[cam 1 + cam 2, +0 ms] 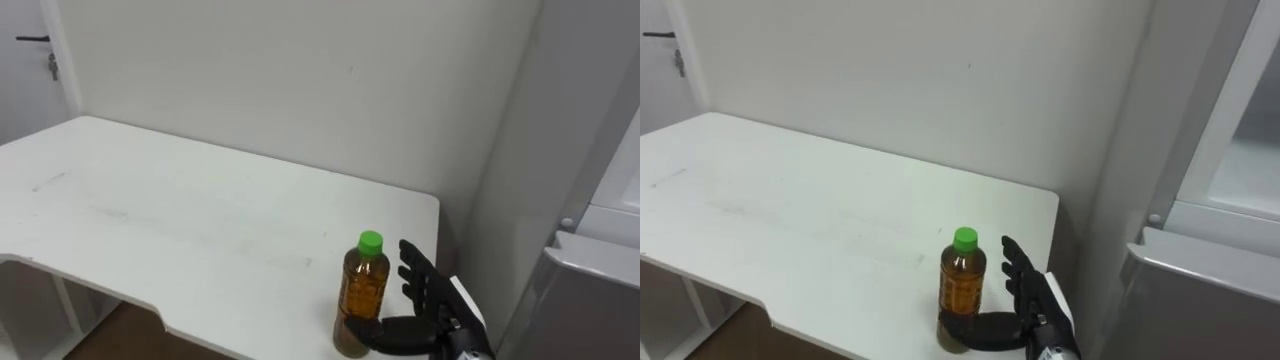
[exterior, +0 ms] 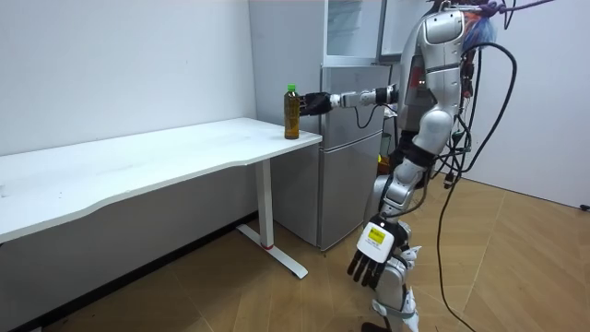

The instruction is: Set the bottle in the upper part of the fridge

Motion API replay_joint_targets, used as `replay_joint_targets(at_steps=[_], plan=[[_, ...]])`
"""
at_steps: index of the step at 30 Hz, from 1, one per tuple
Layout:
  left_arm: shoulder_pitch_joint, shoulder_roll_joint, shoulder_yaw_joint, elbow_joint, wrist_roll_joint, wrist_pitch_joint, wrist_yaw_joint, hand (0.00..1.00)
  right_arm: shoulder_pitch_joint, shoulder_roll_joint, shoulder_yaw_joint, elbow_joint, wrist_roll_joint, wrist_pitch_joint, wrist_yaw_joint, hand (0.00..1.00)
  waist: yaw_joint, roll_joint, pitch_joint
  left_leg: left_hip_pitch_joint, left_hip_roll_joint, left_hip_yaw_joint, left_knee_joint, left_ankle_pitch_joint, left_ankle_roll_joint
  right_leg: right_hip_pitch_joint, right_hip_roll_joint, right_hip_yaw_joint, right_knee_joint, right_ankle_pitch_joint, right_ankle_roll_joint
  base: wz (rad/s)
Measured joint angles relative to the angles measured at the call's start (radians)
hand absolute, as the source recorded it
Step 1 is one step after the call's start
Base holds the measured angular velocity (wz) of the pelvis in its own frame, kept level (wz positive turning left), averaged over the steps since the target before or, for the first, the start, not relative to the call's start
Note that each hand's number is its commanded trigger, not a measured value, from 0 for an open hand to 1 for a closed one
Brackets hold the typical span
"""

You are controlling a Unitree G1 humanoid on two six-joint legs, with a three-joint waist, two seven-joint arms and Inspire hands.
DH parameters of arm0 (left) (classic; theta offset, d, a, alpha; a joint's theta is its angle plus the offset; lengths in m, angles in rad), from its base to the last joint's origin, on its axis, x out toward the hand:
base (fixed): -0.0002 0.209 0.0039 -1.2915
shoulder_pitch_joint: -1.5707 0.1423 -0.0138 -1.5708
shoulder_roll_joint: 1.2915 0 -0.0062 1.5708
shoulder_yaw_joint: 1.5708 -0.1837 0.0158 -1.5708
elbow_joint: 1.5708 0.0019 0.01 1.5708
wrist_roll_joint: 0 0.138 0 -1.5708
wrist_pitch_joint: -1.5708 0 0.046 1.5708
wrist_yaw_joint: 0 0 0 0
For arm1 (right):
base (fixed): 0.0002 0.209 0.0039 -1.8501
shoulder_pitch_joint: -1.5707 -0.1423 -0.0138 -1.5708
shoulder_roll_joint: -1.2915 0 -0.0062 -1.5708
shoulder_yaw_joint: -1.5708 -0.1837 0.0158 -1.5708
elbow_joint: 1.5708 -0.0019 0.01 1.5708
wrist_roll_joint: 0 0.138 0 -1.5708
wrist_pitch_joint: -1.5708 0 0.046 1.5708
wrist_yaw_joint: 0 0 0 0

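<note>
An amber bottle (image 1: pixel 362 293) with a green cap stands upright near the white table's (image 1: pixel 180 220) right front corner. My right hand (image 1: pixel 425 300) is just to its right, fingers straight and spread upward, thumb reaching across at the bottle's base; it is open and not closed round the bottle. In the room view the same arm stretches out level to the bottle (image 2: pixel 291 112). My left hand (image 2: pixel 373 254) hangs low beside my leg with relaxed fingers. I stand beside the fridge (image 2: pixel 350 157), whose upper part (image 2: pixel 355 28) has a pale glass front.
The table sits against a white wall, its right end close to the grey fridge (image 1: pixel 1210 260). A narrow gap separates table edge and fridge side. A door with a handle (image 1: pixel 32 40) shows at the far left. The floor is wood.
</note>
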Motion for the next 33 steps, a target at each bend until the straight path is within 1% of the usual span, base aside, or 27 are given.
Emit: replay_joint_targets(at_steps=[3,7,9,11,14,18,22,25,29,31,32,33], plan=[[-0.001,0.002,0.000,0.004,0.013,0.001,-0.001,0.00,-0.016,0.000,0.004,0.005,-0.006,0.013,0.000,0.00,0.004,-0.005,0.0002,-0.002,-0.003,-0.003,-0.003,0.001,0.002,-0.001,-0.002,0.000,0.000,-0.002,0.003,0.00],[-0.001,0.001,-0.001,0.003,0.020,0.016,-0.014,0.00,-0.059,0.000,0.013,0.030,-0.035,0.013,0.000,0.00,0.006,-0.011,-0.0013,-0.002,-0.003,-0.006,-0.005,0.001,0.002,-0.002,-0.001,-0.003,-0.001,-0.003,0.005,0.02],[0.000,0.000,-0.001,0.003,0.020,0.021,-0.018,0.00,-0.074,0.000,0.016,0.038,-0.037,0.013,0.000,0.00,0.010,-0.011,-0.0010,-0.002,-0.003,-0.007,-0.003,0.001,0.002,-0.002,-0.001,-0.004,-0.002,-0.004,0.005,0.00],[-0.003,0.000,-0.001,0.002,0.021,0.025,-0.018,0.00,-0.081,-0.001,0.018,0.053,-0.036,0.013,0.000,0.00,0.024,-0.010,-0.0007,-0.001,-0.002,-0.007,-0.002,0.001,0.002,-0.001,-0.001,-0.005,-0.002,-0.004,0.005,0.00],[-0.007,0.000,0.000,0.002,0.021,0.027,-0.018,0.00,-0.085,-0.001,0.038,0.076,-0.035,0.015,0.013,0.00,0.029,-0.008,0.0011,-0.002,-0.002,-0.008,-0.002,0.001,0.002,0.000,-0.003,-0.008,-0.002,-0.004,0.005,0.00],[-0.017,0.002,0.000,0.002,0.022,0.029,-0.019,0.00,-0.086,-0.001,0.045,0.079,-0.033,0.022,0.023,0.00,0.031,-0.006,0.0027,-0.005,-0.003,-0.010,-0.008,0.000,0.003,-0.001,-0.004,-0.015,-0.002,-0.004,0.006,0.02],[-0.023,0.002,0.000,0.002,0.022,0.030,-0.020,0.00,-0.086,-0.001,0.044,0.079,-0.033,0.034,0.023,0.00,0.032,-0.006,0.0026,-0.008,-0.003,-0.012,-0.007,0.000,0.003,-0.002,-0.004,-0.016,-0.002,-0.005,0.006,0.01],[-0.026,0.002,0.001,0.002,0.021,0.036,-0.020,0.00,-0.087,-0.001,0.044,0.084,-0.031,0.034,0.023,0.00,0.032,-0.007,0.0022,-0.008,-0.003,-0.013,-0.006,0.001,0.003,-0.002,-0.004,-0.016,-0.002,-0.005,0.006,0.00],[-0.027,0.002,0.001,0.002,0.021,0.036,-0.021,0.00,-0.125,0.000,0.042,0.157,-0.031,0.035,0.025,0.00,0.032,-0.006,0.0023,-0.007,-0.003,-0.013,-0.003,0.001,0.003,-0.002,-0.004,-0.016,-0.002,-0.004,0.006,0.00],[-0.026,0.002,0.001,0.002,0.021,0.036,-0.022,0.00,-0.131,0.000,0.042,0.166,-0.029,0.035,0.025,0.00,0.033,-0.006,0.0028,-0.007,-0.002,-0.013,-0.004,0.001,0.003,-0.001,-0.004,-0.017,-0.002,-0.004,0.006,0.00],[-0.026,0.002,0.000,0.002,0.021,0.036,-0.024,0.00,-0.138,0.000,0.042,0.177,-0.021,0.035,0.024,0.00,0.033,-0.003,0.0047,-0.008,-0.002,-0.013,-0.005,0.001,0.003,-0.002,-0.004,-0.017,-0.002,-0.004,0.006,0.00],[-0.027,0.002,0.000,0.002,0.021,0.036,-0.025,0.00,-0.142,0.000,0.041,0.183,-0.007,0.035,0.024,0.00,0.033,-0.003,0.0044,-0.008,-0.002,-0.014,-0.005,0.001,0.003,-0.002,-0.004,-0.018,-0.002,-0.004,0.006,0.04]])
